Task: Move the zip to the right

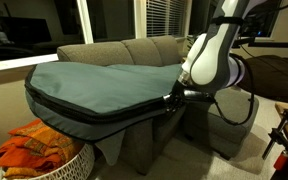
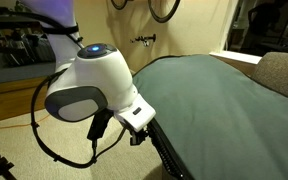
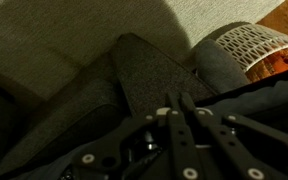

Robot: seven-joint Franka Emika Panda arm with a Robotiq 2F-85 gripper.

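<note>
Exterior view across the grey sofa (image 1: 134, 50): the teal-grey bag (image 1: 94, 80) lies flat on the seat, its black zipper band (image 1: 104, 117) running along the near edge. The gripper (image 1: 171, 98) sits at the picture-right end of that band, jaws pressed together on it. The zip is too small to pick out; I judge it to be at or between the fingertips. The band's long axis stretches away picture-left from the pincer. A basket (image 1: 44, 160) holding orange cloth stands below the bag, well clear of the band.

In an exterior view from beside the wrist, the gripper (image 2: 141, 128) touches the bag's long side edge, and the zipper band (image 2: 164, 155) runs toward the picture's lower edge. A loose cable (image 2: 44, 140) hangs below the arm, apart from the bag.

Wrist view: dim. The gripper (image 3: 180, 112) shows its fingers close together over dark material, with the sofa cushion beyond and the basket (image 3: 246, 45) at upper right. With only 1 arm, the pull must follow the band's line; sagging fabric could bunch up.
</note>
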